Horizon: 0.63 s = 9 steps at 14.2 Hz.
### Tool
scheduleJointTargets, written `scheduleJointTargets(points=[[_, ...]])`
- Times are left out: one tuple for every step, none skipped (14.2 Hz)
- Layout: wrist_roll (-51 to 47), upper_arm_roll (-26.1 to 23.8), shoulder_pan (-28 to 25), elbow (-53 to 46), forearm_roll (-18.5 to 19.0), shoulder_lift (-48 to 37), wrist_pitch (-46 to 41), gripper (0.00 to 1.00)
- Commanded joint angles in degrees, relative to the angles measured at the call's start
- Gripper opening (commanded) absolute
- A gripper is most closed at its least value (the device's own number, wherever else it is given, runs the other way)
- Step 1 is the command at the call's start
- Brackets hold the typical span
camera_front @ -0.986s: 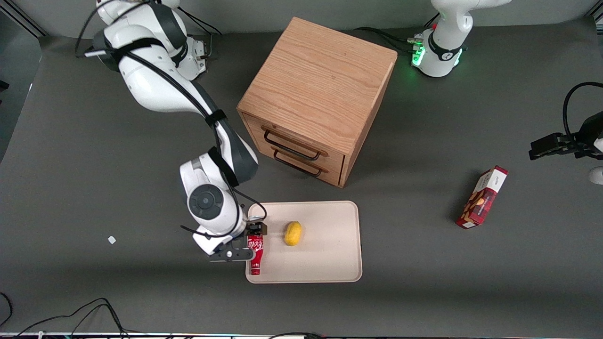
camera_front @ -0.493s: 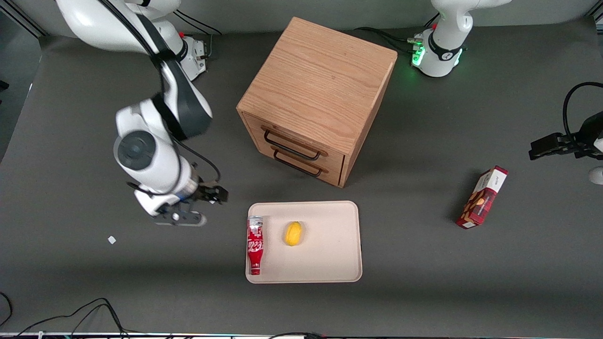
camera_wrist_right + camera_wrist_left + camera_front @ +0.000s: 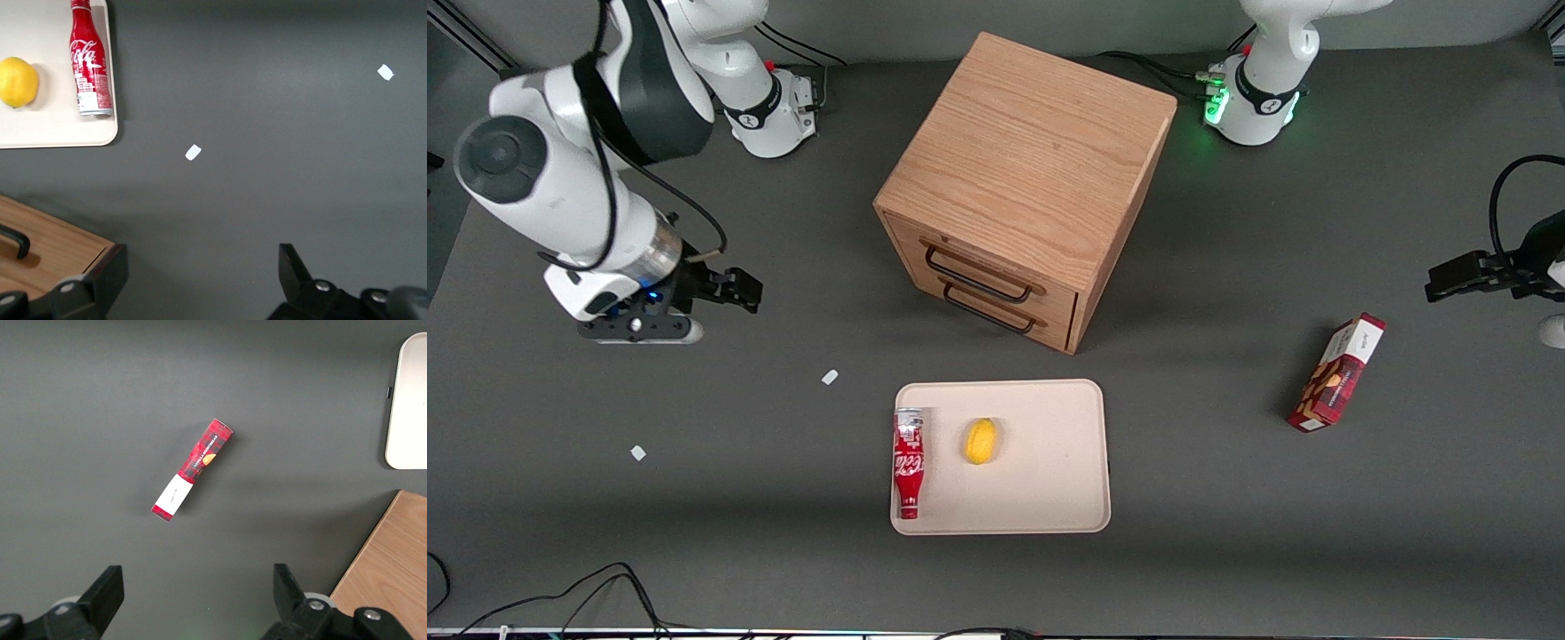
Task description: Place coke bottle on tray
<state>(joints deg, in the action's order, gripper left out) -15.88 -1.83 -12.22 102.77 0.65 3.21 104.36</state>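
The red coke bottle (image 3: 908, 462) lies flat on the beige tray (image 3: 1040, 484), along the tray's edge toward the working arm's end, its cap pointing at the front camera. In the right wrist view the coke bottle (image 3: 87, 57) rests just inside the rim of the tray (image 3: 57, 130). My gripper (image 3: 729, 289) hangs open and empty above bare table, well away from the tray toward the working arm's end and farther from the front camera. Only grey table shows between the spread fingers of the gripper (image 3: 200, 280).
A yellow lemon (image 3: 980, 441) sits on the tray beside the bottle. The wooden drawer cabinet (image 3: 1023, 178) stands farther from the front camera than the tray. A red snack box (image 3: 1336, 372) lies toward the parked arm's end. Two white scraps (image 3: 830, 377) (image 3: 638, 452) lie on the table.
My gripper let go of the bottle, rose, and swung away toward the working arm's end. The bottle stays lying on the tray.
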Motion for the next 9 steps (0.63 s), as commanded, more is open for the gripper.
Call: scheduleJointTargets(points=[[3.2, -0.2, 1.7, 1.8, -1.7, -3.5, -1.4, 1.0], [5.1, -0.2, 2.9, 2.0, -1.8, -4.5, -2.3, 1.0], [7.7, 0.2, 3.1, 2.0, -2.3, -5.0, -3.9, 1.0], [9.9, 0.8, 3.0, 2.2, -2.9, -6.0, -4.9, 1.0], [10.3, 1.3, 2.7, 3.5, -2.9, -7.2, -5.0, 1.0], [10.7, 3.2, 2.1, 4.8, -2.8, -9.0, -4.9, 1.0], [12.5, 4.6, 1.2, 5.7, -2.8, -10.4, -5.0, 1.0], [14.3, 7.0, 0.3, 5.6, -2.9, -11.6, -6.6, 1.0], [14.5, 9.4, -1.4, 5.1, -2.9, -12.6, -9.0, 1.0]])
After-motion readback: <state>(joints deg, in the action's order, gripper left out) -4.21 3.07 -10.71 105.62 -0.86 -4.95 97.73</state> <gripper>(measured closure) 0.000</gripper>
